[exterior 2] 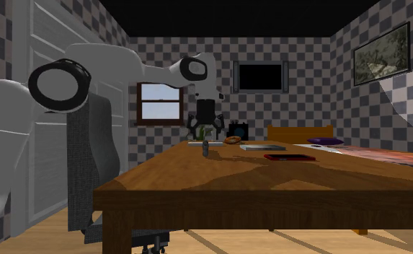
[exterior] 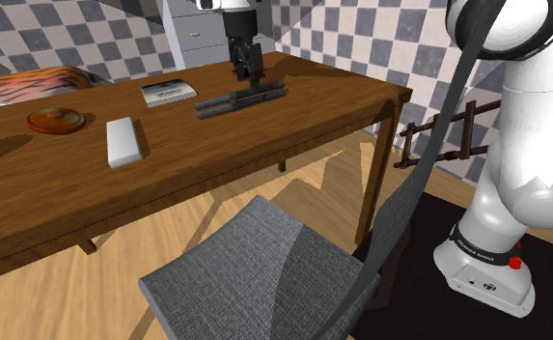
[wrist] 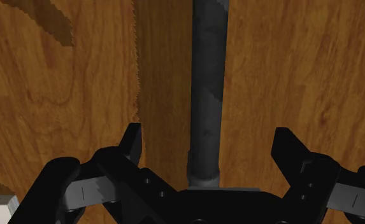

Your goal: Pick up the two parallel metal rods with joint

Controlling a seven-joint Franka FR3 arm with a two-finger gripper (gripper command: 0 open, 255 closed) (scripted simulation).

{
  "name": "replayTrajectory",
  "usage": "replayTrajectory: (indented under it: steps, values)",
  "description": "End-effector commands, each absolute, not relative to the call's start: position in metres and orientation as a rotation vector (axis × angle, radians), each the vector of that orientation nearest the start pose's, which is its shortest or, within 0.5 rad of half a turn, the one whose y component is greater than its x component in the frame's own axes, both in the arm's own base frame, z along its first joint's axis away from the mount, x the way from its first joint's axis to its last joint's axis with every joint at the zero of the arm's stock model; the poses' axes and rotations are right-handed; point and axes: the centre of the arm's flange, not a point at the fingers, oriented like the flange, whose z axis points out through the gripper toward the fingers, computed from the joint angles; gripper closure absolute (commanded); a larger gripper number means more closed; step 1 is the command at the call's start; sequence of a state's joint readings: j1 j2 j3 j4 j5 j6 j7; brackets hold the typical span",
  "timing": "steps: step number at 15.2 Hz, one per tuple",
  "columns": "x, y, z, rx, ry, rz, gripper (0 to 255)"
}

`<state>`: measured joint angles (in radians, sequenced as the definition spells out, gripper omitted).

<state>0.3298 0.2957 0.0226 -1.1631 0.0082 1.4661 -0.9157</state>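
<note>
Dark grey metal rods (exterior: 240, 99) lay on the wooden worktop (exterior: 293, 126) directly beneath the hand (exterior: 246, 70), one bar running untouched between its spread fingers (wrist: 131, 143), so the grasp seemed imminent, calling next for closing firmly before any lift.

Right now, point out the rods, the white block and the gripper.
rods (exterior: 218, 102): shoulder view, the pair's left half in that view.
white block (exterior: 123, 140): shoulder view, top face.
gripper (wrist: 207, 135): wrist view, midway between the open fingertips.
</note>
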Motion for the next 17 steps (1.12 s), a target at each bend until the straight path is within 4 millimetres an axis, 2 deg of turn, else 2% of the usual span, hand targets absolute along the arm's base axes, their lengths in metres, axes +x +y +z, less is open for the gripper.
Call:
replayTrajectory:
  steps: [1, 7, 9, 10, 17]
  values:
    - [0.596, 0.227, 0.627, -2.485, -1.900, -0.017, 0]
    - [0.596, 0.227, 0.595, -2.485, -1.900, -0.017, 0]
    - [0.596, 0.227, 0.592, -2.485, -1.900, -0.017, 0]
    - [0.595, 0.228, 0.592, -2.485, -1.900, -0.017, 255]
    - [0.596, 0.228, 0.592, -2.485, -1.900, -0.017, 255]
